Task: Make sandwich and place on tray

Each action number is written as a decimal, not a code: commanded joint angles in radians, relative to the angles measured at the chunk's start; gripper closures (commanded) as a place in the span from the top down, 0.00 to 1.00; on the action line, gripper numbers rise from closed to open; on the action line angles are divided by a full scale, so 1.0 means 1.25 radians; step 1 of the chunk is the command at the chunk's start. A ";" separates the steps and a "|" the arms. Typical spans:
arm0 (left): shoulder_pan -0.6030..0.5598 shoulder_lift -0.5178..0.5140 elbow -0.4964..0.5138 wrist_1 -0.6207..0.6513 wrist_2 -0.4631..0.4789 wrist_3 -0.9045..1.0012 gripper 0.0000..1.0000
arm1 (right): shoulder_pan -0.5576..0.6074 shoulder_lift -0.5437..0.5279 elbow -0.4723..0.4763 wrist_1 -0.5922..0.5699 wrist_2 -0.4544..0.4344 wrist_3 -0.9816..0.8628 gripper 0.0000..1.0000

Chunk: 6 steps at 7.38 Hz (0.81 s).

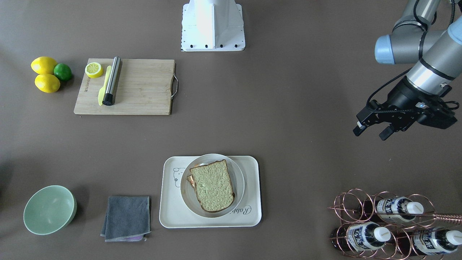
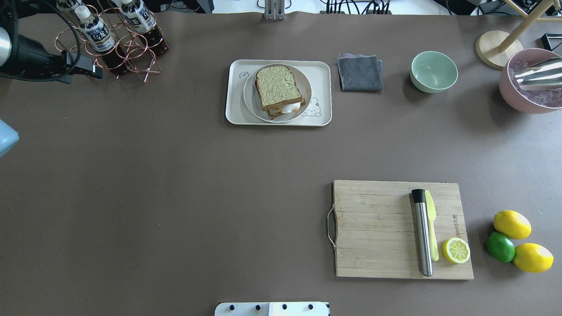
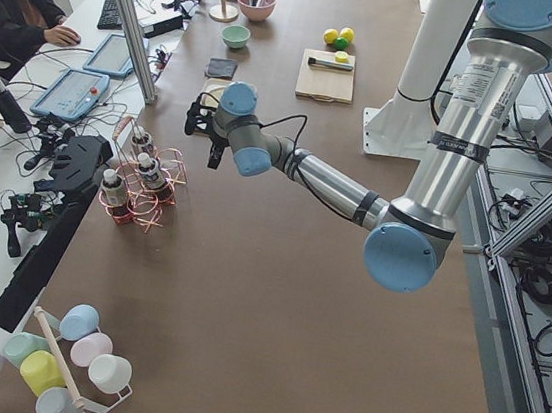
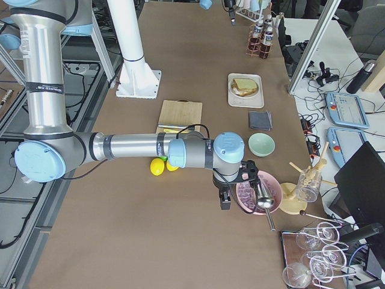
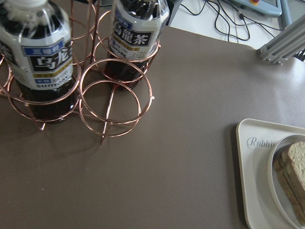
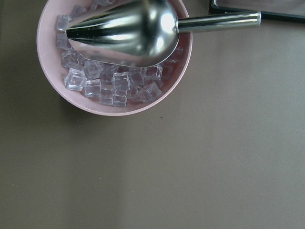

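The sandwich [image 1: 213, 186] lies assembled on a round white plate [image 1: 240, 180], which sits on the cream tray [image 1: 173, 213]. Its top is a tan bread slice, and white egg shows at the edge in the overhead view [image 2: 290, 108]. The sandwich also shows in the left wrist view [image 5: 291, 174] at the right edge. My left gripper [image 1: 371, 133] is open and empty, held above the table between the tray and the bottle rack. My right gripper [image 4: 225, 197] hangs beside the pink ice bowl; it is open.
A copper wire rack with bottles [image 1: 382, 224] stands near the left gripper. A wooden cutting board [image 1: 144, 86] holds a metal cylinder, a yellow knife and half a lemon. Lemons and a lime [image 1: 64, 72], a green bowl [image 1: 48, 209], a grey cloth [image 1: 126, 216] and a pink ice bowl with a scoop [image 2: 531, 79] stand around.
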 commanded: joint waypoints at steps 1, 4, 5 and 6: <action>-0.117 0.092 -0.003 0.010 -0.127 0.221 0.98 | -0.004 -0.017 0.022 0.001 -0.001 -0.001 1.00; -0.286 0.106 -0.009 0.150 -0.168 0.421 0.98 | -0.015 -0.042 0.023 0.068 -0.005 0.025 1.00; -0.353 0.104 -0.006 0.218 -0.148 0.566 0.98 | -0.019 -0.058 0.023 0.127 -0.007 0.060 1.00; -0.414 0.099 -0.010 0.311 -0.096 0.677 0.98 | -0.028 -0.069 0.023 0.160 -0.009 0.094 1.00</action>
